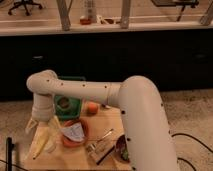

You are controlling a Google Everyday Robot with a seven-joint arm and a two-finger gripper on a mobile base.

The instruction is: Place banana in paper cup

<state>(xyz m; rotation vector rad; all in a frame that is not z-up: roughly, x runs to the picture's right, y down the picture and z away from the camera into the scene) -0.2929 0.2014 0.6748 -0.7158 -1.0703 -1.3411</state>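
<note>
The banana (44,141) is long and pale yellow. It lies slanted at the left end of the wooden table (80,157). My gripper (38,125) hangs from the white arm's wrist (44,86), right over the banana's upper end but well clear of it. To the banana's right, an orange bowl (80,139) holds a white crumpled paper object (73,131), which may be the paper cup. I cannot tell whether it is.
A small round orange fruit (92,107) sits behind the bowl. A green container (68,104) stands at the table's back. Utensils (101,141) and a dark bowl (121,148) lie to the right, partly behind my arm. A dark post (9,152) stands at the table's left edge.
</note>
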